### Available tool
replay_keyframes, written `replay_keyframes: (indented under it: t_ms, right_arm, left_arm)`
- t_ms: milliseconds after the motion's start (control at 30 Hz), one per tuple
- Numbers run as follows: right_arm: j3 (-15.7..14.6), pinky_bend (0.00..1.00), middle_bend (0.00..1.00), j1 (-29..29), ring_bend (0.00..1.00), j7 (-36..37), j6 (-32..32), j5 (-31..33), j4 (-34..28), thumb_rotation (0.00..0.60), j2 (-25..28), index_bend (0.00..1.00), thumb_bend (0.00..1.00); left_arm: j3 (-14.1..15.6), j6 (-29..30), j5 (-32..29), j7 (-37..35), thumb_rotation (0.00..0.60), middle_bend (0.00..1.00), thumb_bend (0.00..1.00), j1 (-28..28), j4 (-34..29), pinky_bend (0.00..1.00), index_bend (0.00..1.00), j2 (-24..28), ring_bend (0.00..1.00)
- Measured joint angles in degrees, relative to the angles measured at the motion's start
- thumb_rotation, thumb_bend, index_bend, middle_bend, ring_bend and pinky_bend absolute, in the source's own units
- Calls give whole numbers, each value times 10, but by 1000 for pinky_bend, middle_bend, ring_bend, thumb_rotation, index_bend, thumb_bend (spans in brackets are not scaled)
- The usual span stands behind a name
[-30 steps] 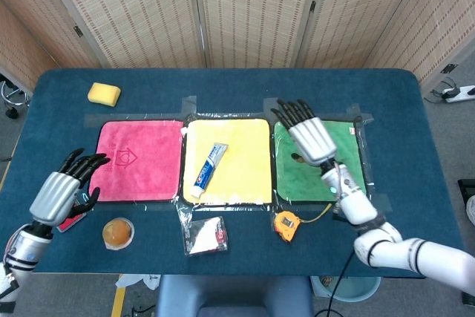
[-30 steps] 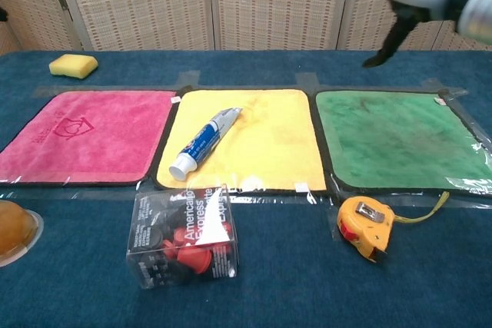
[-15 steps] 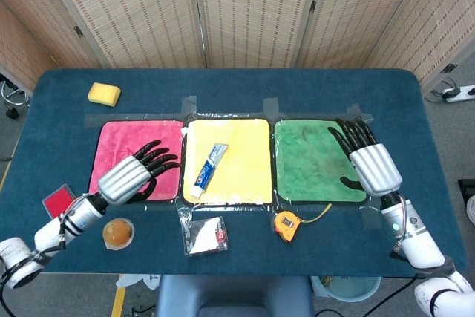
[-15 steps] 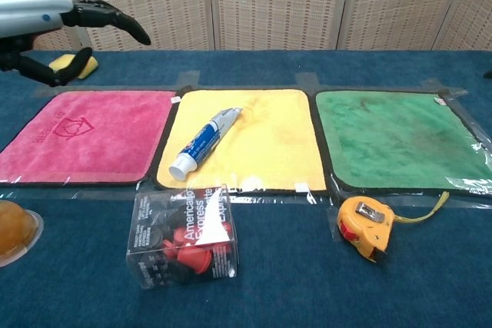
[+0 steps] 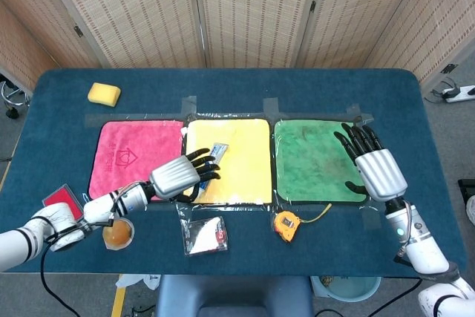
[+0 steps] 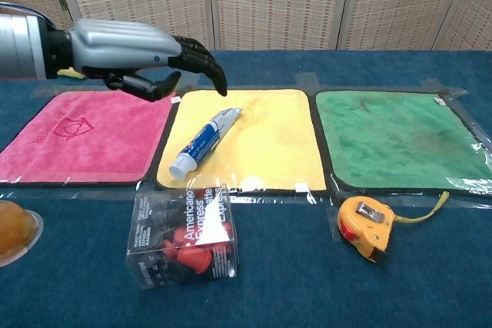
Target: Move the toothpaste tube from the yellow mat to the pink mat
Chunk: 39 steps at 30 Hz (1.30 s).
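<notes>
A yellow sponge (image 5: 104, 93) sits at the far left of the blue table (image 5: 237, 87), with a small red card (image 5: 58, 198) and an amber cup (image 5: 118, 234) along the near edge. The pink mat (image 5: 136, 157) lies bare beside them. The robot's left hand (image 5: 180, 175) hovers over the seam between the pink mat and the yellow mat (image 5: 236, 155), fingers apart and loosely curved, holding nothing; in the chest view the hand (image 6: 138, 53) hangs above the mats, its dark fingertips (image 6: 206, 63) pointing down near the upper end of the toothpaste tube (image 6: 203, 142) without touching it. The tube lies diagonally on the left half of the yellow mat, cap toward the near edge. A clear plastic box of red pieces (image 6: 184, 237) stands in front of the yellow mat, and a yellow tape measure (image 6: 367, 225) rests near the front edge of the green mat (image 5: 315, 159). The right hand (image 5: 373, 168) is raised at the green mat's right edge, fingers spread and empty.
</notes>
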Motion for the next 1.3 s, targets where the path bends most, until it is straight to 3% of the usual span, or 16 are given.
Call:
replay_keyframes:
  t_ms: [467, 1300]
  right_arm:
    - [6, 0, 0, -12, 0, 9, -4, 0, 8, 600, -4, 0, 151]
    - [11, 0, 0, -30, 0, 40, -6, 0, 37, 600, -19, 0, 150]
  left_arm:
    - [27, -89, -59, 62, 27, 184, 934, -59, 77, 4, 237, -91, 131]
    - [50, -134, -130, 169, 19, 196, 935, -80, 130, 0, 257, -144, 86]
